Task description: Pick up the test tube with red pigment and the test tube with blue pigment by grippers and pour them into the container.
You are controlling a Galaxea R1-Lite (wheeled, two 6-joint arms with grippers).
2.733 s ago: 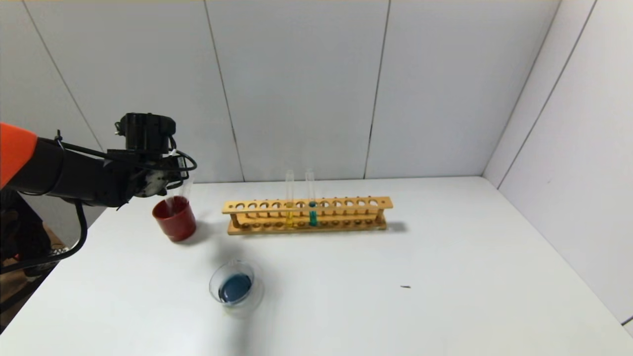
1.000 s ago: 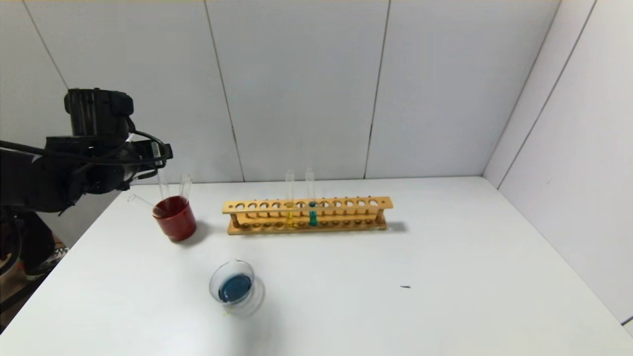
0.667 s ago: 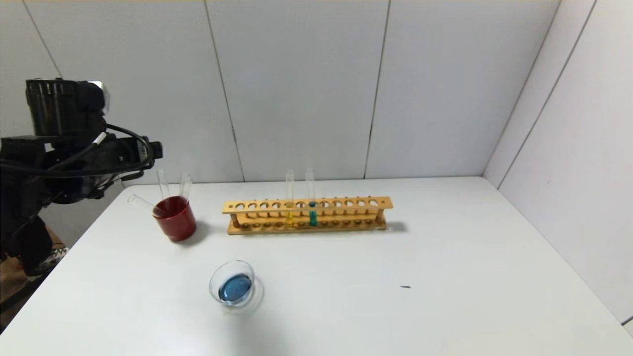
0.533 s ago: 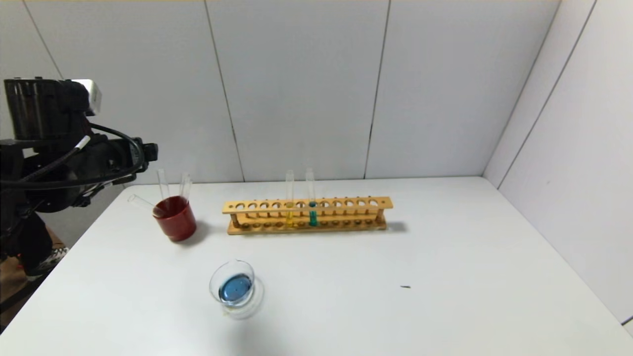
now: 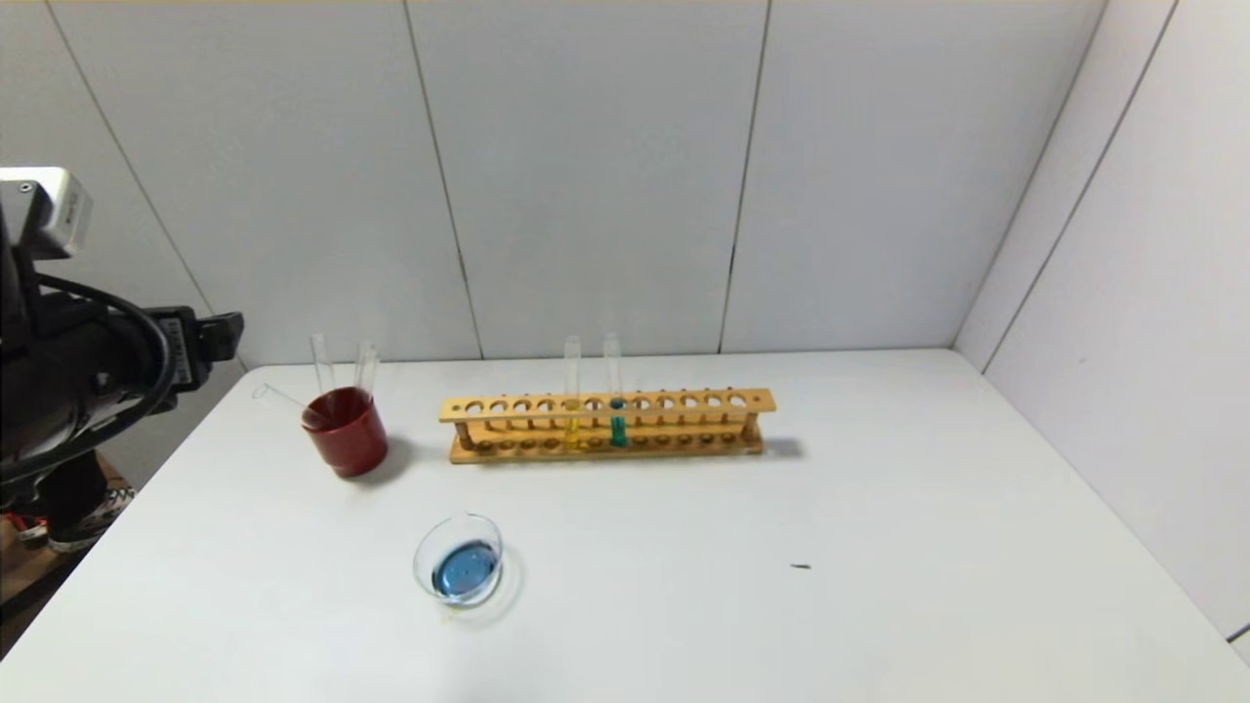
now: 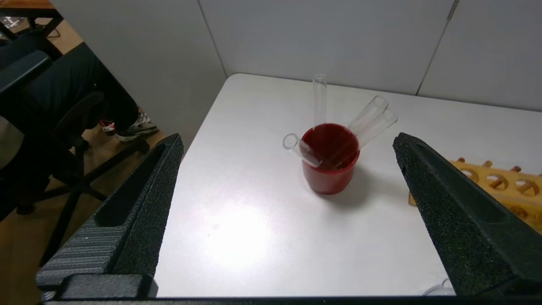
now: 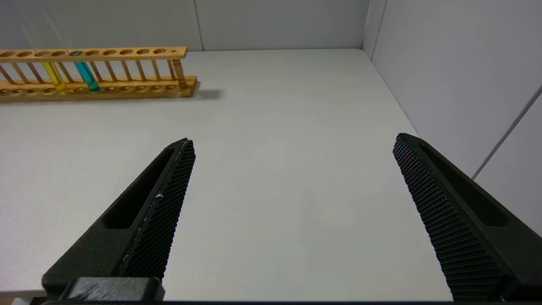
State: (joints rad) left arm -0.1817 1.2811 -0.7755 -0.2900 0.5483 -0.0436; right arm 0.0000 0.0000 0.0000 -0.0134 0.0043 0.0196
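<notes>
The container, a low clear glass dish, stands near the table's front left and holds blue liquid. A test tube with teal-blue pigment stands in the wooden rack, next to a yellow-liquid tube. It also shows in the right wrist view. No tube with red pigment is in view. My left gripper is open and empty, off the table's left edge, back from the red cup. My right gripper is open and empty over bare table on the right.
The opaque dark red cup stands left of the rack and holds several empty clear tubes that lean outward. The rack has many free holes. White walls close the back and right. A chair and floor lie left of the table.
My left gripper has pulled back from above the red cup, up and then left off the table's edge. One more empty tube now stands in the cup.
</notes>
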